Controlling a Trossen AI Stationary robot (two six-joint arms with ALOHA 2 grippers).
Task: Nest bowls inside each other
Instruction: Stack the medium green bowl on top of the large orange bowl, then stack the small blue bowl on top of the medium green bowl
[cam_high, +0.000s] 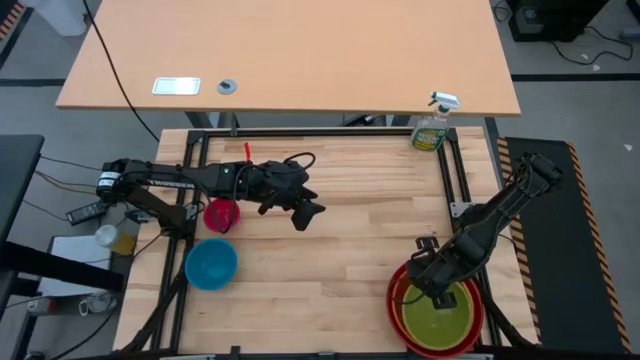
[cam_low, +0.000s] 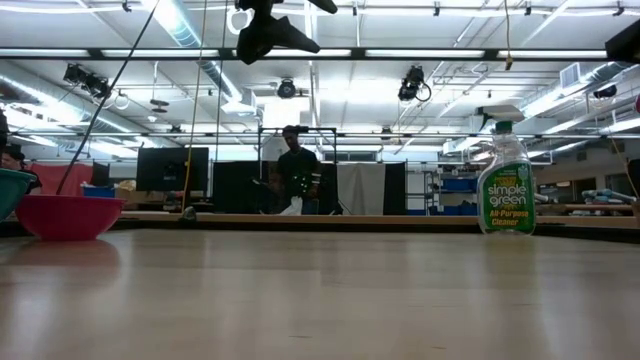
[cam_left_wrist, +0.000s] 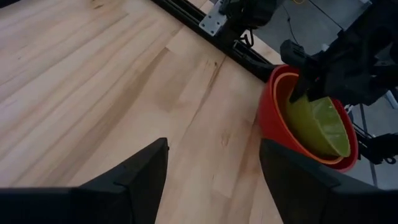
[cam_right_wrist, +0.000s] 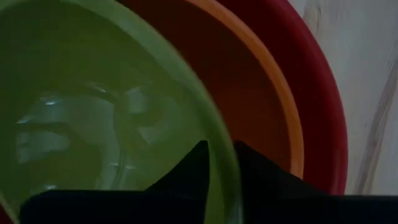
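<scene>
Clock refs are from surface (cam_high: 350, 250) centre in the high view, 12 = far edge.

- 4 o'clock, near the front edge: the stack. Red bowl (cam_high: 393, 297) is outermost, orange bowl (cam_right_wrist: 249, 112) sits inside it, lime green bowl (cam_left_wrist: 317, 124) sits inside the orange. The green one is tilted, with one side of its rim riding higher than the orange rim.
- Right end effector (cam_high: 432, 283) is on the stack's 10 o'clock side, astride the lime green rim. The right wrist view shows the rim running straight through it. Cannot tell whether it is clamping the rim or sitting loose around it.
- 8 o'clock, at the left frame rail: blue bowl (cam_high: 211, 263), upright, on its own, nothing inside.
- 9-10 o'clock: pink bowl (cam_high: 222, 214), just beside the blue one on its 12 o'clock side, upright, partly under the left arm. The low view has it sitting flat on the surface at the far left.
- Just off centre toward 11 o'clock: left end effector (cam_high: 305, 210), raised above the surface, spread wide, holding nothing. It points toward the stack at its 4 o'clock and is well apart from every bowl.
- 1-2 o'clock, far right corner: green spray bottle (cam_high: 432, 130), upright.
- 12 o'clock, past the frame: tan desk (cam_high: 300, 60) carrying a small white plate and a round grommet.
- Low view, room beyond: a person (cam_low: 293, 165) stands among the monitors.
</scene>
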